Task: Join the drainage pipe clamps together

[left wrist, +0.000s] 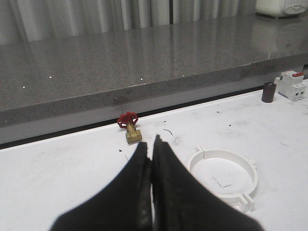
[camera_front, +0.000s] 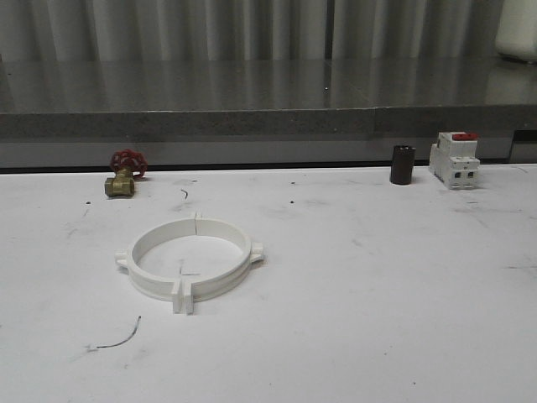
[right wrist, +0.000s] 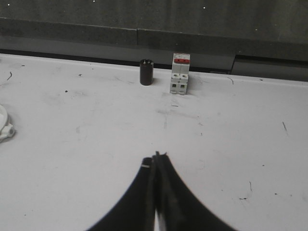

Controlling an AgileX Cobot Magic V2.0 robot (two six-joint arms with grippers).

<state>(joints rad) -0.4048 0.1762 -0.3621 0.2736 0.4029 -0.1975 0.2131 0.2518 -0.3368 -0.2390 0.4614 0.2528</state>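
The two white drainage pipe clamps (camera_front: 191, 259) lie flat on the white table, their end tabs meeting at the front and back so that they form one wide ring with a small ear on each side. The ring also appears in the left wrist view as the drainage pipe clamps (left wrist: 224, 177), to the side of my left gripper (left wrist: 150, 144), which is shut with nothing between its black fingers. An edge of the clamps (right wrist: 5, 126) shows in the right wrist view. My right gripper (right wrist: 155, 159) is shut and empty, hovering over bare table well away from the ring.
A brass valve with a red handwheel (camera_front: 124, 175) sits at the back left. A dark cylinder (camera_front: 402, 164) and a white breaker with a red switch (camera_front: 454, 159) stand at the back right. A grey ledge (camera_front: 268, 122) runs behind the table. A thin dark scuff mark is at the front left.
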